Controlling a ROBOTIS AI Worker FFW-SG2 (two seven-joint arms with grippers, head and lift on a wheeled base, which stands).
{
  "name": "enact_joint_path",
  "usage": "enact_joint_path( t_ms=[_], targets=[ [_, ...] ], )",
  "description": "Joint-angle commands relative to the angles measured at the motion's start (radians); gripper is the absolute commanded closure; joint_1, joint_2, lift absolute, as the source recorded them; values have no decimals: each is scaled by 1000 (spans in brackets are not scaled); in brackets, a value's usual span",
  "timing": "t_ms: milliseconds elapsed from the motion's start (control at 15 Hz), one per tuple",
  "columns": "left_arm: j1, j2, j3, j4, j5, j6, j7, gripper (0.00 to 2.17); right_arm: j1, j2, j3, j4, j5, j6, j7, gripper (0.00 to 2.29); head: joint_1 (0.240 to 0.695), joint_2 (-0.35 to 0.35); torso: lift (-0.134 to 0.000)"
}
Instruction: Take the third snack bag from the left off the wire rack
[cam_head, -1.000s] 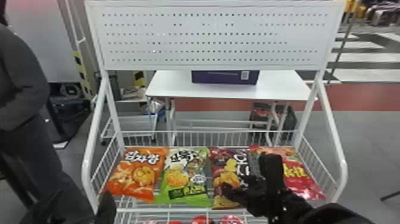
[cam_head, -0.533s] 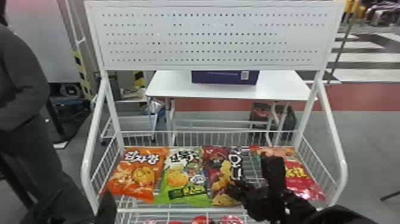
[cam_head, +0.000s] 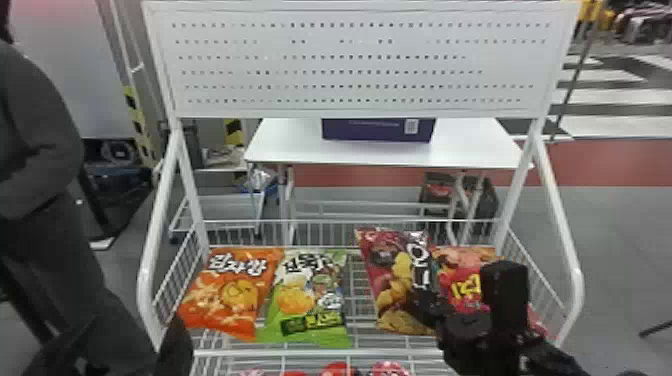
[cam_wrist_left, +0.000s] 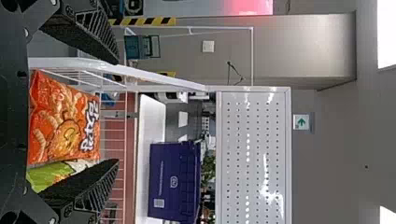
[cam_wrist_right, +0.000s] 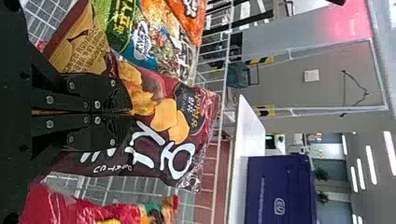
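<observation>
**A:** Heads up, your right gripper (cam_wrist_right: 123, 110) is clamped on the printed front of the dark red snack bag (cam_head: 400, 280), and it's a pinch well in from the seam. That film looks slick and the bag is puffed with air. If you swing it out fast, I'd bet it slides out of the fingers and drops back onto the wire rack (cam_head: 570, 280).

**B:** Agreed, and watch the neighbour too. Your bag is lying skewed, with its right side just short of the red bag (cam_head: 462, 280). Pull straight toward yourself and you could drag that one along. The far corner also sits close to the rack's back rail, so a tilt that way might snag it.

**A:** Where it is now: over the right half of the basket, right next to the green bag (cam_head: 307, 300), with open wire showing between them. I can't tell if it's fully clear of the wire underneath.

**B:** As for looks, it's dark maroon with golden chips printed on it and big white lettering. It's crinkly and glossy, and the wrist view shows a tan back panel near the fingers.

**A:** Your left gripper (cam_wrist_left: 109, 107) is spread wide and holding nothing, parked low by the orange bag (cam_head: 227, 295). Keep it there so it doesn't bump anything.
</observation>
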Motion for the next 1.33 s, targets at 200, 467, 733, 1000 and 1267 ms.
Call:
enact_joint_path(
  t_ms=[200, 467, 733, 1000, 1267],
  targets=[
    [32, -2, 0, -17, -3, -47, 2, 144, 326, -43, -205, -335, -20, -165, 3, 2243, 499, 0, 0],
    [35, -8, -2, -20, -4, -53, 0, 144, 562, -41, -341, -365, -77, -453, 6, 2243, 499, 0, 0],
    [33, -9, 0, -20, -4, -53, 0, 144, 718, -40, -464, -353, -165, -643, 14, 2246, 499, 0, 0],
    [24, -11, -3, -17, -4, -47, -3, 144, 737, -34, -475, -347, -165, -680, 14, 2246, 499, 0, 0],
    [27, -8, 3, -18, -4, -47, 2, 144, 734, -29, -472, -350, -160, -680, 14, 2243, 499, 0, 0]
  ],
)
